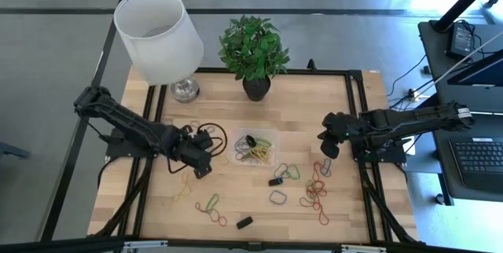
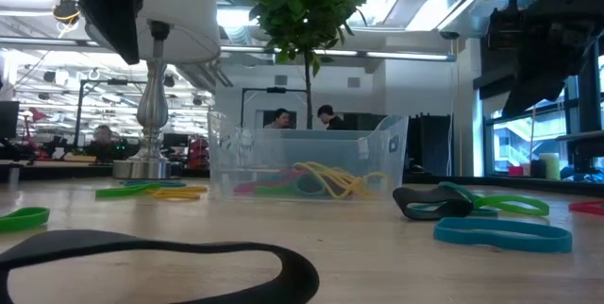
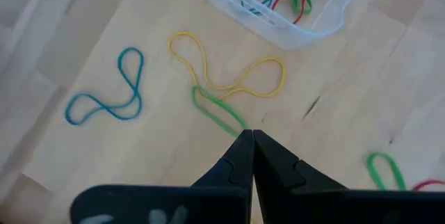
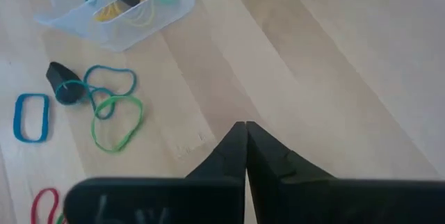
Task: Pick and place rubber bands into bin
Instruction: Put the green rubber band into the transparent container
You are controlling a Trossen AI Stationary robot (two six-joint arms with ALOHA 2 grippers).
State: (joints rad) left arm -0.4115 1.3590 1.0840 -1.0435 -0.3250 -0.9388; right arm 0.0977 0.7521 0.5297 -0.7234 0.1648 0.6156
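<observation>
We see the bin (image 1: 255, 148) mid-table already holding several rubber bands (image 1: 253, 152), yet many more lie scattered around it, while our left gripper (image 3: 249, 138) and right gripper (image 4: 243, 128) flank the bin, both closed on nothing.

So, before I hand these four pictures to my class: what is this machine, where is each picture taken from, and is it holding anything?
It is a robot with two dark arms at a wooden table. One picture looks straight down, one looks level across the tabletop, and two come from cameras on the wrists. The left gripper and the right gripper are both shut, and neither holds anything. The clear bin in the middle already contains some rubber bands. More bands lie loose on the table, among them a yellow one near the left gripper. At the back stand a lamp and a potted plant.
</observation>
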